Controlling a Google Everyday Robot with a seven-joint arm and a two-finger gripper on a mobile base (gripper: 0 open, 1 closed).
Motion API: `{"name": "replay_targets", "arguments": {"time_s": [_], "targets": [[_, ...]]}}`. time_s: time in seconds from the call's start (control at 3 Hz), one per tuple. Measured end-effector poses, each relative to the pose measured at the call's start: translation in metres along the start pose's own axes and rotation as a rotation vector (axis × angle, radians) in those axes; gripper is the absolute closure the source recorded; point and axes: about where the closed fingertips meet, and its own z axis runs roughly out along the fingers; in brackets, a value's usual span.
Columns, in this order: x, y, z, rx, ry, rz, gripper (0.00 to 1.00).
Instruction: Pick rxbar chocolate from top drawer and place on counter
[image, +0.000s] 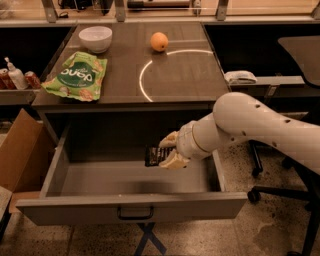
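Open top drawer (135, 206), tool (167, 150) above clamping rxbar chocolate (153, 156)

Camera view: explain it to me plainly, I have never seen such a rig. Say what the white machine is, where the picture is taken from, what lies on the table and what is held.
The white tube is a robot arm, reaching in from the right. Its end is a two-fingered pincer, inside the open top drawer, shut on a small black rxbar chocolate. The single picture looks down from the drawer's front; the camera's mounting cannot be told. On the counter lie a green snack bag, a white bowl and an orange.
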Motion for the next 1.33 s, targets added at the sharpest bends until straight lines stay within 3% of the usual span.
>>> {"name": "replay_targets", "arguments": {"time_s": [0.33, 0.67, 1.33], "targets": [[-0.043, -0.012, -0.051, 0.066, -0.013, -0.094, 1.00], [-0.043, -0.012, -0.052, 0.066, -0.013, -0.094, 1.00], [-0.052, -0.089, -0.101, 0.180, 0.012, -0.131, 1.00]]}}
